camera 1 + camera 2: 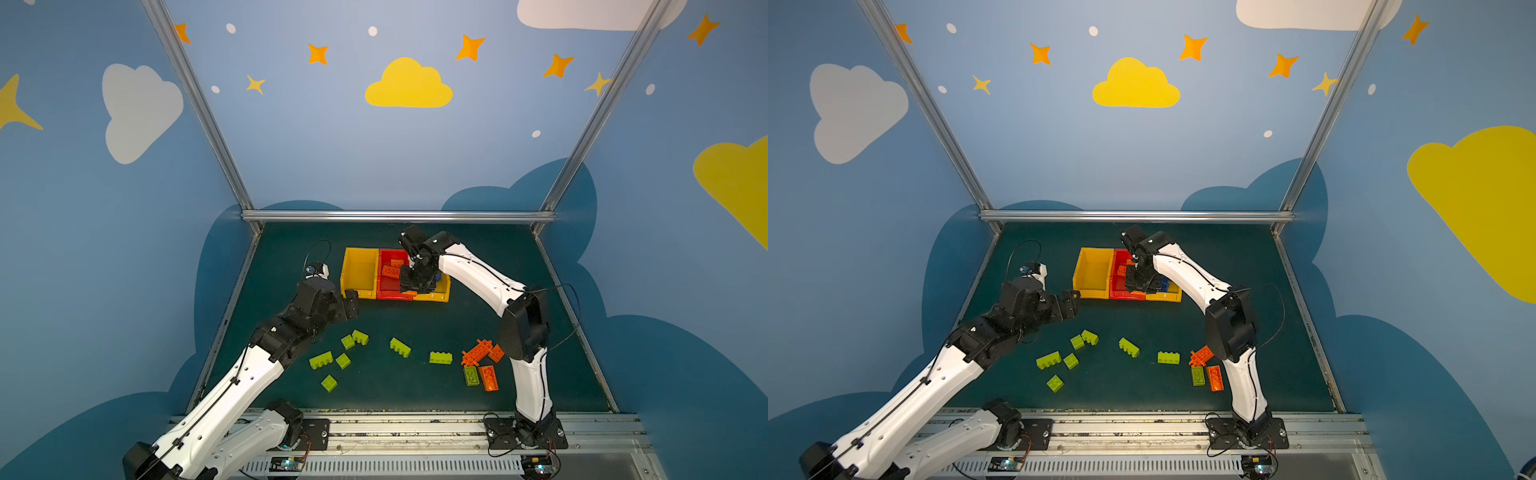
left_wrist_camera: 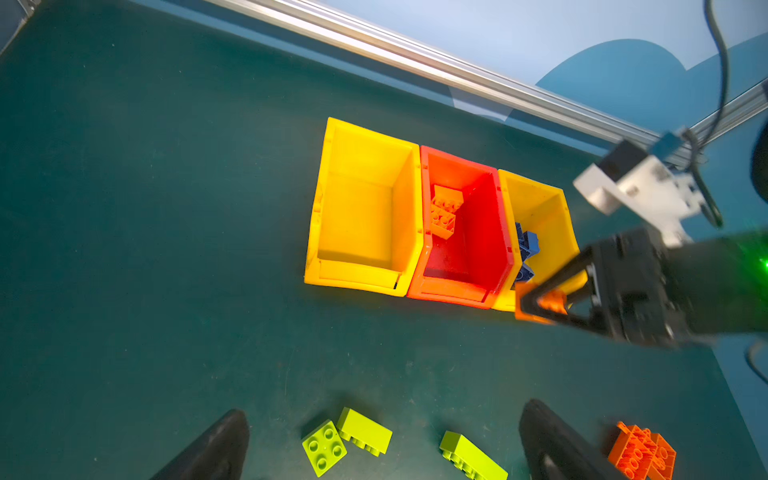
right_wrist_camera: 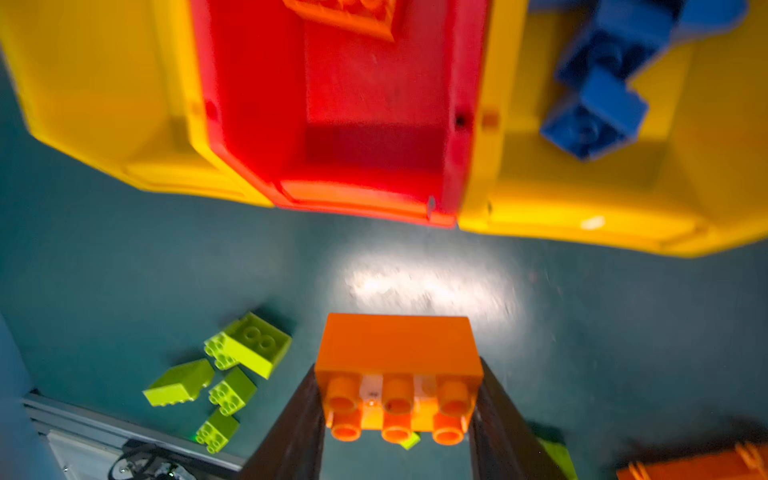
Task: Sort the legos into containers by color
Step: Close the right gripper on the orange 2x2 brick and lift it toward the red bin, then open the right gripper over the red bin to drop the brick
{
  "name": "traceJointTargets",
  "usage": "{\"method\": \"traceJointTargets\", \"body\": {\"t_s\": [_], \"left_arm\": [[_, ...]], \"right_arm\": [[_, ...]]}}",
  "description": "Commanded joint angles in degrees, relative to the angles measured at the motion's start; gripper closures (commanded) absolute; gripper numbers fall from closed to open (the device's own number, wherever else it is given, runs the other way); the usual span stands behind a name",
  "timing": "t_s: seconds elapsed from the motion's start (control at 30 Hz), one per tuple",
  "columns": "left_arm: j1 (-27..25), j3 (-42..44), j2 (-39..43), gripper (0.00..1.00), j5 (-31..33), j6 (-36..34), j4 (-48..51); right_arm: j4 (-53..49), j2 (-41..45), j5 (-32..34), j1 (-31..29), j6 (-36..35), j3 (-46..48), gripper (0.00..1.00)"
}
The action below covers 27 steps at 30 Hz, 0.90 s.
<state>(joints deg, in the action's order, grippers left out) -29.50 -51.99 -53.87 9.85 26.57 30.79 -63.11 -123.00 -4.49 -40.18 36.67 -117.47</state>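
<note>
One orange brick [image 3: 397, 347] fills the right claw [image 1: 415, 287] — six o'clock of the red bin [image 3: 249, 104]. Left claw [image 1: 352, 300] gapes wide.

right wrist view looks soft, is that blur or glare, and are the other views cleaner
Right wrist view: motion blur smears the bins, a white glare patch sits on the mat, the gripped orange brick is fairly crisp. Left wrist view: bins sharp, only the right gripper blurred. Both top views: even light, wide-angle bending.
</note>
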Motion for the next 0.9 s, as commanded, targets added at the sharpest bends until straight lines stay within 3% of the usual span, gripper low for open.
{"method": "traceJointTargets", "body": {"t_s": [0.0, 0.2, 0.37, 0.43, 0.53, 0.6, 0.77, 0.87], "left_arm": [[0.7, -1.7, -0.1, 0.00, 1.9, -1.2, -0.6], [1.3, -1.8, 0.5, 0.00, 4.0, -0.9, -0.9], [1.7, -2.1, 0.5, 0.00, 5.0, -0.7, -0.8], [1.8, -1.9, 0.6, 0.00, 5.0, -0.4, -0.8], [2.0, -1.3, 0.5, 0.00, 4.5, 0.2, -1.3], [2.1, -1.0, 0.4, 0.00, 3.8, 0.4, -1.8], [2.2, -1.5, -0.5, 0.00, 0.5, 0.2, -3.0], [2.2, -1.7, -1.4, 0.00, -2.1, -0.9, -4.5]], "right_arm": [[-4.4, -5.3, -2.6, 1.1, -4.0, -6.3, 0.61], [-6.0, -12.4, -5.5, 2.8, -5.9, -17.4, 0.60], [-5.2, -15.3, -8.5, 3.5, -6.3, -20.5, 0.59], [-4.3, -15.9, -10.0, 3.7, -6.0, -20.6, 0.52], [-2.7, -16.2, -12.3, 3.7, -5.6, -20.8, 0.30], [-1.8, -15.9, -13.4, 3.8, -5.4, -21.2, 0.23], [-4.0, -13.4, -12.8, 4.0, -5.6, -22.2, 0.21], [-4.9, -8.6, -10.3, 4.2, -6.0, -16.9, 0.21]]}}
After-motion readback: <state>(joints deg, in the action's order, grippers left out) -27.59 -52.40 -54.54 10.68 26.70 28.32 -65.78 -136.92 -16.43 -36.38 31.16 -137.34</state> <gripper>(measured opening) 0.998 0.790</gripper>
